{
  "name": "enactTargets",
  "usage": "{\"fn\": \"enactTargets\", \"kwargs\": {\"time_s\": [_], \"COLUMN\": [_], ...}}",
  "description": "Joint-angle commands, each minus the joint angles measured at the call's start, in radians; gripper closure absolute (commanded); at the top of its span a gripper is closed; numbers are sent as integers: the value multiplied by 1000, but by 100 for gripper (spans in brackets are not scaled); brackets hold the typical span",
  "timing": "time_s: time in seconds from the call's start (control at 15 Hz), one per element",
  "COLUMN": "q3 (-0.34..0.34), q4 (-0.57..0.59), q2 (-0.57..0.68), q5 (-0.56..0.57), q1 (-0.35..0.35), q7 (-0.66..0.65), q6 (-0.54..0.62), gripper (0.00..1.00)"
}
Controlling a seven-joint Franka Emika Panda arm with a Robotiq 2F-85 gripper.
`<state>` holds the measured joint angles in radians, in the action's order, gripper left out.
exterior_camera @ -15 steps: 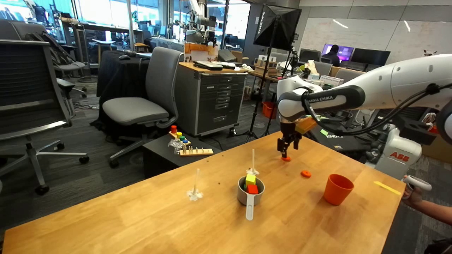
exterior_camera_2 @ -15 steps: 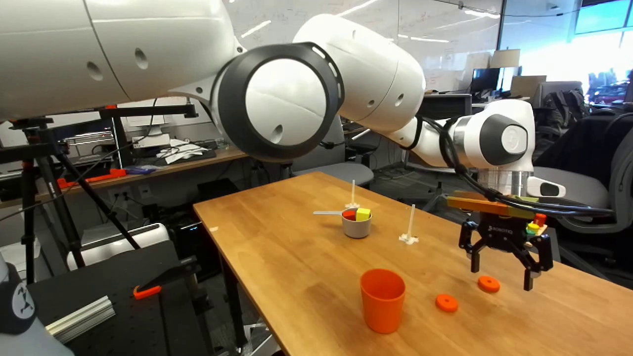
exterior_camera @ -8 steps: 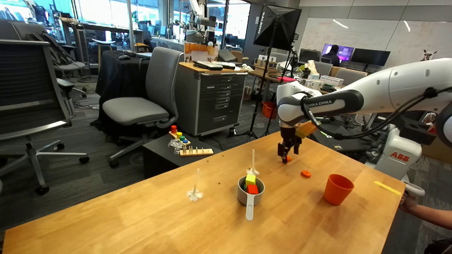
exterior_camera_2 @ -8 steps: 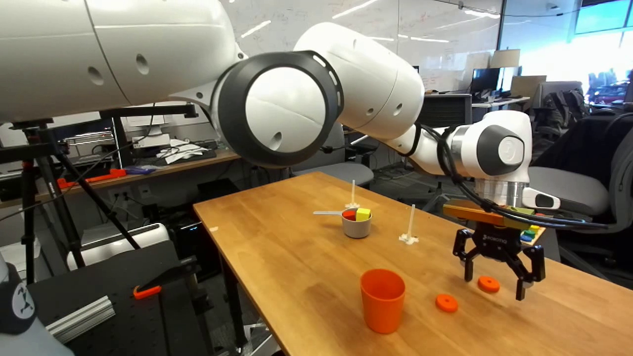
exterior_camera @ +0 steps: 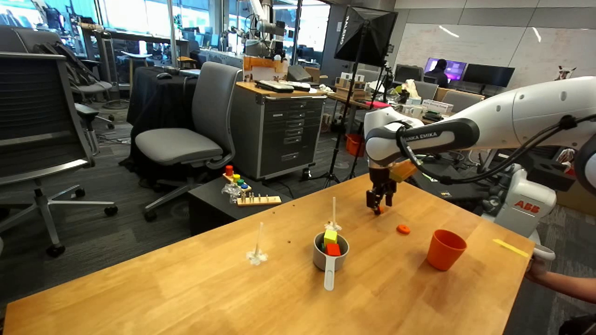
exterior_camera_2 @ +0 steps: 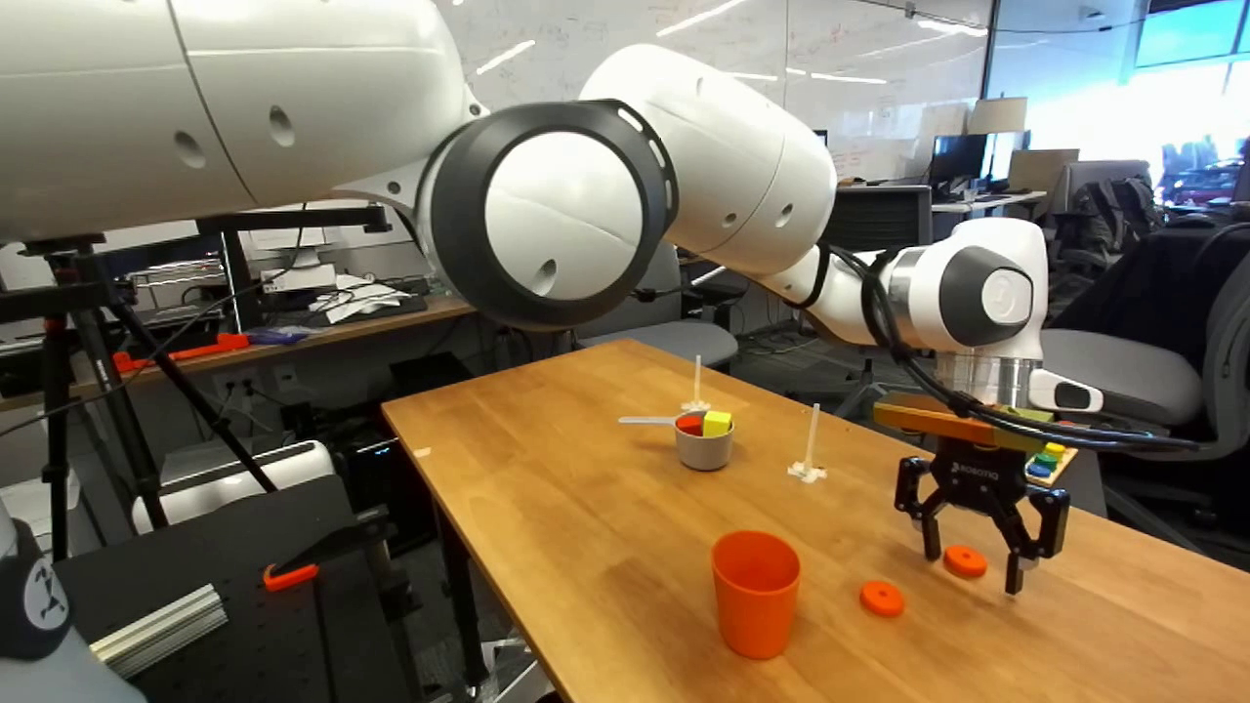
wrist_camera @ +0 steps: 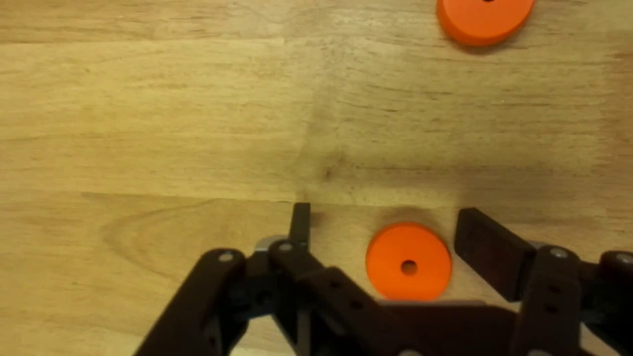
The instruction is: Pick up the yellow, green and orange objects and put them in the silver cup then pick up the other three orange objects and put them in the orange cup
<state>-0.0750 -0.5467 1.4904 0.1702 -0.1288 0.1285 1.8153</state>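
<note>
Light-brown wooden tabletop (exterior_camera: 186, 284): fills most of lower frame in an exterior view.
Black two-finger gripper (exterior_camera_2: 974, 574): R of ctr in both exterior views, pointing down, low over tabletop; claw apart. Can't tell if fingertips (wrist_camera: 300, 222) touch the wood.
Flat round orange disc (wrist_camera: 398, 257) w/ ctr hole: lies flat b/w the fingertips, btm, R of ctr in wrist view; wide gap to finger at L of frame, slim gap to finger at R.
Tapered red-orange plastic cup (exterior_camera_2: 756, 615): upright on tabletop, lower half, R of ctr in both exterior views; apart from gripper.
Other orange disc (exterior_camera_2: 882, 601), same shape: flat on tabletop b/w 1st disc & red-orange cup; top R in wrist view, cut by frame edge.
Silver-grey round cup (exterior_camera_2: 703, 454) w/ long handle: upright on tabletop, ctr, lower half in both exterior views.
Yellow cube (exterior_camera_2: 717, 424): in silver-grey cup, up past rim.
Red-orange block (exterior_camera_2: 689, 424): same cup, right by cube.
Dark green piece (exterior_camera: 324, 246): same cup, mostly hidden; can't tell shape.
Two thin whitish upright rods (exterior_camera_2: 812, 436): on tabletop, lumpy white bases, near silver-grey cup.
</note>
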Motion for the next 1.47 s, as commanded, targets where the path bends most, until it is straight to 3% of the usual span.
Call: {"fn": "enactTargets", "kwargs": {"time_s": [0.0, 0.53, 1.13, 1.4], "q3": [-4, 21, -41, -25], "q4": [-3, 39, 71, 48], "q2": [0, -1, -5, -6], "q5": [-15, -60, -45, -65], "q1": [-10, -32, -9, -20], "q7": [18, 22, -163, -168], "q6": [-14, -47, 199, 168], "gripper": [0, 0, 0, 0]}}
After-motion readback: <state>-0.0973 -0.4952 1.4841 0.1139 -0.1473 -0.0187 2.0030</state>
